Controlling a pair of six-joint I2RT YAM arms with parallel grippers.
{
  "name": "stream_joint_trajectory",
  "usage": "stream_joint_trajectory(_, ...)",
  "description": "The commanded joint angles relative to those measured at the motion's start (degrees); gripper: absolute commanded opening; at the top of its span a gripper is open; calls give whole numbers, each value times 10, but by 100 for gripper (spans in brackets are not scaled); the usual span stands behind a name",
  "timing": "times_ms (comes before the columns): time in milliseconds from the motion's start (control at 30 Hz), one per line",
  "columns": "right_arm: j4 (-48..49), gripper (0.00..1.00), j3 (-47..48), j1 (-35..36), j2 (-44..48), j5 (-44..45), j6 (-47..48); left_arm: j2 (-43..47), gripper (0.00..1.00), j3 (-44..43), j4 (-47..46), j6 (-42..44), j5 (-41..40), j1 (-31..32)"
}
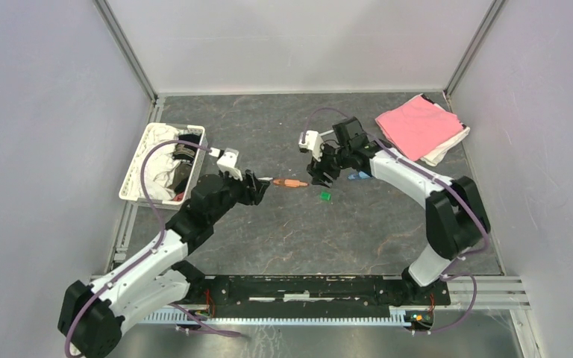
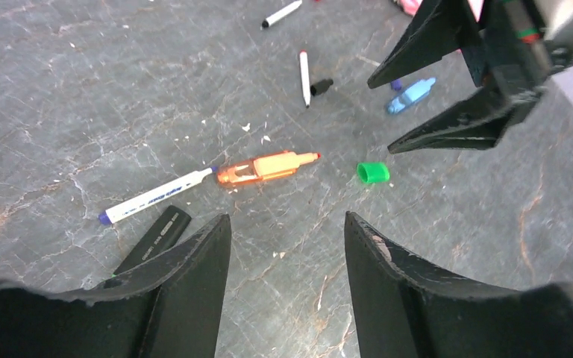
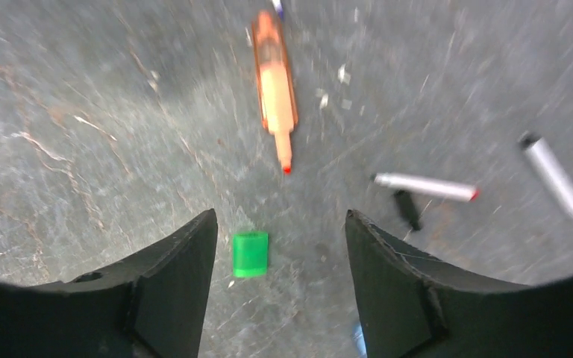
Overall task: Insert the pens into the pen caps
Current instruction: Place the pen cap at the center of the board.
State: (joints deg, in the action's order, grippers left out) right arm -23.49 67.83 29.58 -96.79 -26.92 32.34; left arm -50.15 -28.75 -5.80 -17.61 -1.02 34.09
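Status: left gripper [image 2: 287,218] and right gripper [image 3: 280,214] both have their jaws apart and hold nothing. Green cap [image 3: 250,253] lies on the table [image 1: 268,246], framed between the right gripper's fingers in its wrist view, so the right arm is the nearer. Orange marker [image 2: 265,167] lies flat between the two grippers. Its long axis runs from one toward the other, thin tip toward the green cap and right gripper, butt toward the left gripper. Judgement: right descends onto the cap; left suits the marker's butt end.
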Motion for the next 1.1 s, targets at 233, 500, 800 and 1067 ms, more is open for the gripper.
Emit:
stream_joint_trajectory(233,-37,83,16,35,42,-279,365,-11,75,1,23,-35,-74,-13)
stream_joint_trajectory(500,-28,77,-19,35,82,-290,269,-262,66,-185,215,48,-87,-31)
stream_joint_trajectory(800,55,78,-171,-12,200,-340,209,-361,66,-271,308,135,-73,-65)
stream_joint_trajectory(1067,77,77,-212,-77,218,-399,182,-428,56,-289,342,160,-48,-83)
